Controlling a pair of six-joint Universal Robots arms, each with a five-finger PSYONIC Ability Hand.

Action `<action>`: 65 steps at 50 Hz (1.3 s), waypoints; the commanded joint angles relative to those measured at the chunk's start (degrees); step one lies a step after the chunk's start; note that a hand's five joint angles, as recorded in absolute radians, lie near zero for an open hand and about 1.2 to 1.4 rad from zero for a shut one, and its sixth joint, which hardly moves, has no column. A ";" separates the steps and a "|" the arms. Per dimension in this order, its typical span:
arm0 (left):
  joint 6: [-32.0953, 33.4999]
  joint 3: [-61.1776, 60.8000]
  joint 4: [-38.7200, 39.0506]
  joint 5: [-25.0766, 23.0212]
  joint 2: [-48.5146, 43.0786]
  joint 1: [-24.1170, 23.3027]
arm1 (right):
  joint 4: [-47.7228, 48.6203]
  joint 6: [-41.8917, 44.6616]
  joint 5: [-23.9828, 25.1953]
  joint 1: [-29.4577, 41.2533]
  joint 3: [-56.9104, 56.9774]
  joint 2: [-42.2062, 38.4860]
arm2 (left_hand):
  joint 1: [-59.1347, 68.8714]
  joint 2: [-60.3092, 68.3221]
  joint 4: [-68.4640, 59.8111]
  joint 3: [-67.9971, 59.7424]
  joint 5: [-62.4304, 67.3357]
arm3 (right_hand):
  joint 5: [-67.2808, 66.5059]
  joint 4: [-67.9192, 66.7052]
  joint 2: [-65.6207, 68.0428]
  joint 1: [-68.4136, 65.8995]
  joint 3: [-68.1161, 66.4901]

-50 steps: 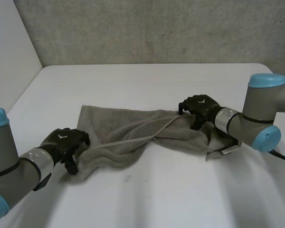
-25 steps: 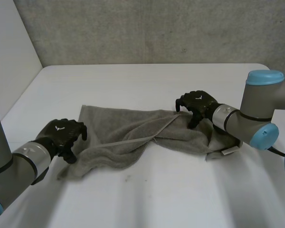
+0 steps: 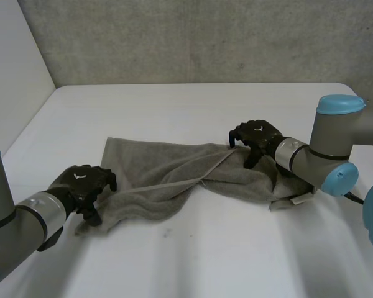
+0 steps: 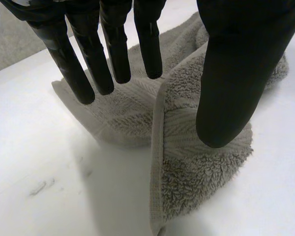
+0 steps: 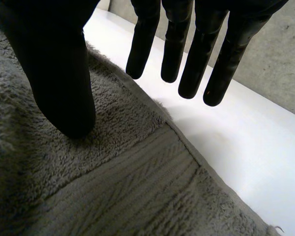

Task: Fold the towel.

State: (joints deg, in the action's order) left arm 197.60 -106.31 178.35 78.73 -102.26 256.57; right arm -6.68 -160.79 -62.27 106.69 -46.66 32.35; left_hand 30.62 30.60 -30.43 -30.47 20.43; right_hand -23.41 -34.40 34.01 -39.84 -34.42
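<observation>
A grey towel [image 3: 174, 177] lies rumpled across the middle of the white table [image 3: 205, 261], partly folded over itself. My left hand [image 3: 81, 182] is at its near left corner. In the left wrist view the thumb [image 4: 231, 88] stands over the towel's corner [image 4: 187, 167] and the straight fingers [image 4: 113, 49] hang apart from it, so the hand is open. My right hand [image 3: 256, 135] is at the towel's far right edge. There the thumb [image 5: 59, 73] rests on the towel [image 5: 113, 187] while the straight fingers [image 5: 187, 49] reach past its edge over bare table, open.
A grey wall [image 3: 205, 37] runs along the table's far edge. The table's left edge [image 3: 31, 124] slants beside my left arm. A white label [image 3: 293, 200] sticks out at the towel's near right end.
My left hand barely moved and still hangs over the towel's corner. My right hand shifted slightly left along the far edge. The towel barely moved.
</observation>
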 commanded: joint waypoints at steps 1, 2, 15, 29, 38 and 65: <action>-0.02 -0.39 2.17 0.11 -0.92 -0.11 | 0.00 -0.31 0.13 0.18 0.26 -0.53 | 17.95 17.96 -18.13 -18.10 18.14 | -12.17 -11.18 11.57 -5.74 -11.16; -0.02 -0.48 2.87 0.19 -0.92 -0.19 | 0.00 -0.31 0.13 0.18 0.26 -0.79 | 21.45 21.46 -21.63 -21.60 21.64 | -15.33 -14.34 14.73 -8.90 -14.32; -0.02 -0.74 3.23 0.19 -1.71 -2.65 | 0.00 -0.31 0.48 0.18 0.25 -0.79 | 17.65 17.67 -17.84 -17.81 17.84 | -24.48 -23.49 23.88 -18.04 -23.46; 0.06 -0.74 3.84 0.55 -2.76 -2.66 | 0.00 -0.40 0.39 0.18 0.17 -1.32 | 11.53 11.54 -11.71 -11.68 11.72 | -23.23 -22.24 22.63 -16.79 -22.21; 0.42 0.48 7.18 2.82 -2.33 -3.27 | -0.17 -1.01 0.39 0.27 0.08 2.27 | 49.38 49.40 -49.57 -49.53 49.57 | -46.59 -45.60 45.99 -40.16 -45.58; 1.03 23.25 0.61 5.21 21.85 -2.57 | -7.45 -6.47 1.18 -6.83 -13.72 57.20 | 49.38 49.40 -49.57 -49.53 49.57 | -46.59 -45.60 45.99 -40.16 -45.58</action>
State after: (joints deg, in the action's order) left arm 198.59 -87.81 186.78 84.11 -80.07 252.34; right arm -8.22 -167.49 -61.61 104.70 -59.47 79.68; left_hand 67.18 69.61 -69.71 -69.56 58.72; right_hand -55.39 -68.22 66.88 -77.58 -67.89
